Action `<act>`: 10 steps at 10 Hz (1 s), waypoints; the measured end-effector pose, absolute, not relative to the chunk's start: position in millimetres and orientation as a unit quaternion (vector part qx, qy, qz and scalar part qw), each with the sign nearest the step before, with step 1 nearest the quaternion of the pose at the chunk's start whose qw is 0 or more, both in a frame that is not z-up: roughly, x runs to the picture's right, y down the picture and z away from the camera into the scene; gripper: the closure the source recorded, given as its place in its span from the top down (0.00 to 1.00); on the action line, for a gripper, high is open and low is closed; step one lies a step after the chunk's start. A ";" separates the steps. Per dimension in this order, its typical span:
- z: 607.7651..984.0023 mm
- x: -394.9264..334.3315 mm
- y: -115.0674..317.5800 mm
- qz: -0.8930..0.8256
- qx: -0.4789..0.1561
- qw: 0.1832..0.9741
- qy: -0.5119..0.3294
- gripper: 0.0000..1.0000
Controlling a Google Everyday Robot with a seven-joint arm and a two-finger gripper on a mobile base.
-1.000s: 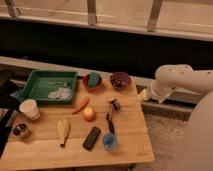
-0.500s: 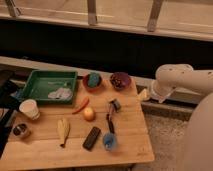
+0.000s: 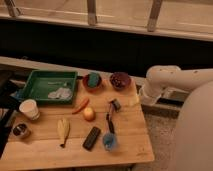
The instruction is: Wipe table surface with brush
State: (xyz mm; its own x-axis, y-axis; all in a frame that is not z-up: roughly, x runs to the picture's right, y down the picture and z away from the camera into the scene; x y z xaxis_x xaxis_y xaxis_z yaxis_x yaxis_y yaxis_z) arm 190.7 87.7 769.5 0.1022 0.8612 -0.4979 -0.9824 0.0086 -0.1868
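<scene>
I'm watching the gripper (image 3: pixel 135 100) hanging at the right edge of the table surface (image 3: pixel 131 132), on the end of the white arm (image 3: pixel 170 79) reaching in from the right. Its fingers are standing released, gripping nothing. The brush (image 3: pixel 110 119) is lying on the planks right of centre, left of the gripper and not touching it (black handle pointing toward the near edge, greyish head at the far end). An orange fruit (image 3: pixel 89 114) is sitting just left of it. A blue cup (image 3: pixel 110 142) is sitting by the handle's near end, and the black block (image 3: pixel 91 138) is lying left of that cup. The green tray (image 3: pixel 50 73) is sitting far left, with a red bowl (image 3: pixel 90 88) and a dark bowl (image 3: pixel 120 88) beside it along the back. I'm not managing to read any lettering on the paper cup (image 3: pixel 30 109) or the small tin (image 3: pixel 20 131).
</scene>
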 end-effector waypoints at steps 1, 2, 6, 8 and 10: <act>771.9 179.3 91.5 0.654 -0.261 0.700 0.120 0.74; 774.9 168.5 95.2 0.652 -0.271 0.698 0.117 0.74; 781.7 88.1 96.3 0.652 -0.279 0.702 0.066 0.74; 780.6 78.1 95.9 0.652 -0.280 0.702 0.054 0.74; 780.7 79.2 96.3 0.653 -0.280 0.702 0.055 0.74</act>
State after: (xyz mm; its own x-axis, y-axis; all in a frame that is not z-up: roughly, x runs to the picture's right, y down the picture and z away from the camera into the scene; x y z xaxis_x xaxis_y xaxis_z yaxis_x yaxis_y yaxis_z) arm 79.2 96.3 780.7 0.1418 0.8849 -0.4436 -0.9471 -0.0091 -0.3208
